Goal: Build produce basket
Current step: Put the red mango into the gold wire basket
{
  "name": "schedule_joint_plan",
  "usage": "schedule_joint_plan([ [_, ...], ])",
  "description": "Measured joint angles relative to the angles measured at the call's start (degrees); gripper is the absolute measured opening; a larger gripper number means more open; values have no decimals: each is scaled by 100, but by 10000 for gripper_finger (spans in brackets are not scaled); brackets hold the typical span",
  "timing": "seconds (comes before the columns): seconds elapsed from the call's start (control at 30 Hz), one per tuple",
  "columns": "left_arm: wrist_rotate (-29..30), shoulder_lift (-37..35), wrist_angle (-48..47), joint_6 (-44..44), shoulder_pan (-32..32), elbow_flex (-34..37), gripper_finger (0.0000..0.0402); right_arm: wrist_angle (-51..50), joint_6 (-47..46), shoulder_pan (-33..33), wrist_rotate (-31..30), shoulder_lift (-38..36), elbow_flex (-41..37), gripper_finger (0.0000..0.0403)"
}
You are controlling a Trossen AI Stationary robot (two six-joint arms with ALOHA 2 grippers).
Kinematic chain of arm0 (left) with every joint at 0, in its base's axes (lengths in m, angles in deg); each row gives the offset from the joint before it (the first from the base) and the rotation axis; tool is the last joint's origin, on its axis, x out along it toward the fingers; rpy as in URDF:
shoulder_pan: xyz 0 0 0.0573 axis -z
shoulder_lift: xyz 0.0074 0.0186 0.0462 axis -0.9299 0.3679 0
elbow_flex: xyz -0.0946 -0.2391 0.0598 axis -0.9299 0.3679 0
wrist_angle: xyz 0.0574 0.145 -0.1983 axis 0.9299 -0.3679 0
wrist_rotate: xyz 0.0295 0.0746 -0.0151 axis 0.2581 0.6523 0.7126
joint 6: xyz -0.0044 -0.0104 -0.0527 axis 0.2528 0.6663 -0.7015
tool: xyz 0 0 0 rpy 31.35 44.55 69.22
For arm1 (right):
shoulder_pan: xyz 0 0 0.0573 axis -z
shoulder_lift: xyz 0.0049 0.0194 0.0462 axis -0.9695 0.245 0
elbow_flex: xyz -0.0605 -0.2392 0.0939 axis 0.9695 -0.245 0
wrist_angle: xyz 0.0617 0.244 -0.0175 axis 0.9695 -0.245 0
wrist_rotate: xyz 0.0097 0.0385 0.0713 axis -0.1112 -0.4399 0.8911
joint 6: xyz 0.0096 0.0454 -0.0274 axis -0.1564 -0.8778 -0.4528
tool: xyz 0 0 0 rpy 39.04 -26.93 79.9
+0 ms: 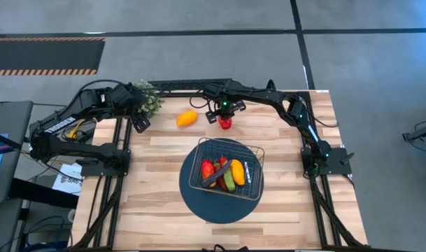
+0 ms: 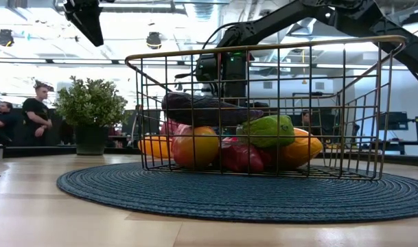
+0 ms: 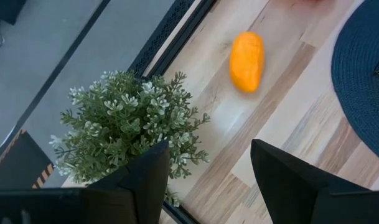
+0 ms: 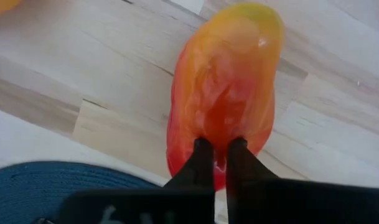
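- Left gripper (image 1: 140,123) at the table's far-left corner, just beside a bushy potted plant (image 1: 149,98), fingers (image 3: 145,177) parted and grasping nothing.
- Orange pepper (image 1: 187,118) lying loose on the bare wood, between the plant and the right gripper, apart from both.
- Right gripper (image 1: 226,120) near the middle of the far edge, reaching down over a red-and-yellow pepper (image 4: 226,93); fingertips drawn almost together at that pepper's red end, touching its skin, though cannot tell from the wrist view whether truly pinched.
- Wire basket (image 1: 253,155) toward the near side from that pepper, standing on a round dark-blue mat (image 1: 199,199) at the table's middle.
- Inside the basket: 2 red, 1 orange-yellow, 1 green and 1 dark purple piece visible from above, heaped together and touching.
- Seated people in the room beyond the table, seen from the low camera.
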Motion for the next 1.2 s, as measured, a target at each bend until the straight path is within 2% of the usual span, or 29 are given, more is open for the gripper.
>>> schedule_joint_plan([
  [0.37,0,0,0,-93,0,0,212,37,136,-4,4,-364,-26,2],
  [0.73,0,0,-3,-115,0,0,212,279,155,-70,14,-380,-22,7],
  [0.93,1,0,-1,-117,0,0,212,543,330,-155,378,-388,-11,73],
  [1.2,2,-1,10,-161,-1,0,212,640,239,-246,404,-393,-2,207],
])
